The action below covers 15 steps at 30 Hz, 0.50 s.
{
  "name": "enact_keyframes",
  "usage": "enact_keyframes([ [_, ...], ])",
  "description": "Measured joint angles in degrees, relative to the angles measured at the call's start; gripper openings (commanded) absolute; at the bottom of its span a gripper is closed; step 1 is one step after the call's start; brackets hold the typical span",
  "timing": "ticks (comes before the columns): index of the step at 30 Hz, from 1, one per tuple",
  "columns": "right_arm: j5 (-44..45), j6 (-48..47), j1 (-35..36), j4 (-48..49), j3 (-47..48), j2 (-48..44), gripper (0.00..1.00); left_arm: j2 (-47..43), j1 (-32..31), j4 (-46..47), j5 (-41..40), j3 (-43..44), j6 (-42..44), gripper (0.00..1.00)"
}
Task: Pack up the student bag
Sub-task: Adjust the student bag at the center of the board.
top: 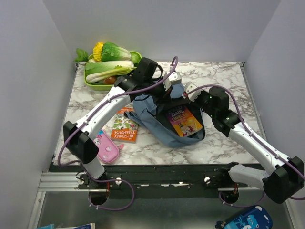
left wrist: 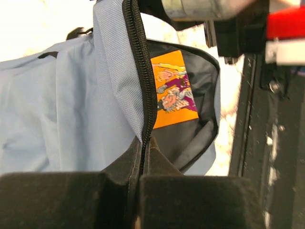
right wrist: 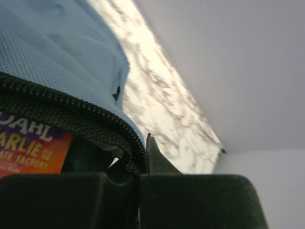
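Observation:
The dusty-blue student bag (top: 147,114) lies open in the middle of the marble table, its dark lining showing. An orange and purple book (top: 185,121) lies inside it; it also shows in the left wrist view (left wrist: 172,90) and the right wrist view (right wrist: 33,148). My left gripper (top: 172,82) is shut on the bag's zipper edge (left wrist: 143,86) at the far rim. My right gripper (top: 189,90) is shut on the zipper edge (right wrist: 95,119) at the right of the opening. Both hold the mouth apart.
An orange book (top: 125,130) lies on the table left of the bag. A pink pencil case (top: 107,149) lies at the front left. A green tray of toy vegetables (top: 109,67) stands at the back left. A dark-blue printed pouch (top: 248,220) lies below the table's front edge.

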Motion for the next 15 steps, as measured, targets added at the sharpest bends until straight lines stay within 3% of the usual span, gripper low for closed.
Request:
enact_keyframes([
  [8,14.43,-2.08,-4.55,9.77,4.11,0.90,0.01,14.82,-0.35,0.42,-1.66,22.88,-0.74,0.00],
  [15,20.74,-1.62,-6.95,13.81,4.87,1.64,0.04,21.59,-1.95,3.34,-3.26,28.85,-0.81,0.00],
])
